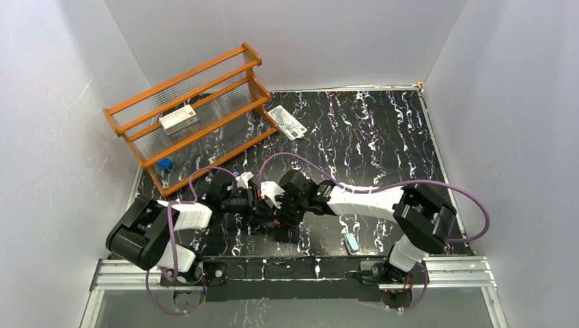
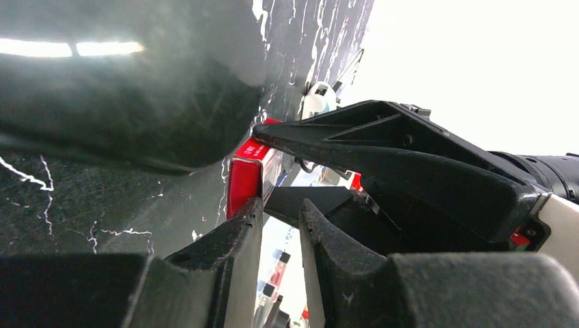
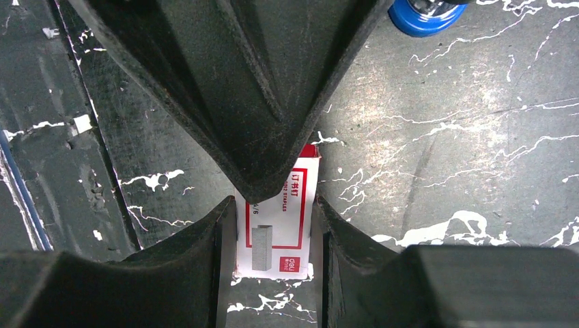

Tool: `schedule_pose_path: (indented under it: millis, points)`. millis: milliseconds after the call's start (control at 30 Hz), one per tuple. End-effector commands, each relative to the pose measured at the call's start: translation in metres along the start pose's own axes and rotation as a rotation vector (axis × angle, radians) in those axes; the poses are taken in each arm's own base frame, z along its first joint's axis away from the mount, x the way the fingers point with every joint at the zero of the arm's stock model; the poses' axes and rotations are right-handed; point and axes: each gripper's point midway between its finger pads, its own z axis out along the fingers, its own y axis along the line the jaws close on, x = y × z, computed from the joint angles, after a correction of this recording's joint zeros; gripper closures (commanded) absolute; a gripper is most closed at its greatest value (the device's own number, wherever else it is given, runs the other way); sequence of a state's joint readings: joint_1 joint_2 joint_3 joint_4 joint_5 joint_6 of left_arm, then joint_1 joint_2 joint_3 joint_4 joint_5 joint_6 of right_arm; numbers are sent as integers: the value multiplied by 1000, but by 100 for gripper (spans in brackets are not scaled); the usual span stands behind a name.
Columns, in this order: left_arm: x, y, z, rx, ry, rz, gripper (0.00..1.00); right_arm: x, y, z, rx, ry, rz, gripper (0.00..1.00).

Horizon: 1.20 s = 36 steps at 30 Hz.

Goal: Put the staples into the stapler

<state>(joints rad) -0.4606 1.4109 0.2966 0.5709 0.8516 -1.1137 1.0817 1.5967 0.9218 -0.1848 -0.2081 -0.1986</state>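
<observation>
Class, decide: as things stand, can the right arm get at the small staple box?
Probably yes: the staple box sits between the fingers of the right gripper, which seem pressed to its sides; the left gripper overlaps only its far end.

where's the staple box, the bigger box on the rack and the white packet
staple box (image 3: pixel 280 232), right wrist view, printed top face
bigger box (image 1: pixel 179 119), top external view, its top face
white packet (image 1: pixel 287 123), top external view, its middle

Smooth printed cardboard forms the small red-and-white staple box. The right gripper has fingers of grainy matt black plastic. The black white-veined tabletop looks glossy, and the orange rack, upper left, is smooth wood.
</observation>
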Motion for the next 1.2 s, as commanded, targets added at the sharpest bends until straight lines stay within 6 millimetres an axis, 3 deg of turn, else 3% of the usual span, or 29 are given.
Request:
schedule_pose_path:
  millis: [0,400,800,1000,1167]
  points:
    - [9,-11,2,34,65,26,75,-56,-8,-2,30,-168,-51,55]
    - [8,16,7,-39,36,-19,74,-23,-15,15,60,-70,-23,52]
    - [7,20,6,-55,15,-16,74,-25,-17,14,81,-104,8,48]
    - [4,23,3,-90,-22,-10,74,-7,-16,7,107,-76,24,30]
    - [5,22,-2,-96,-43,-1,72,8,-8,2,75,-55,-1,28]
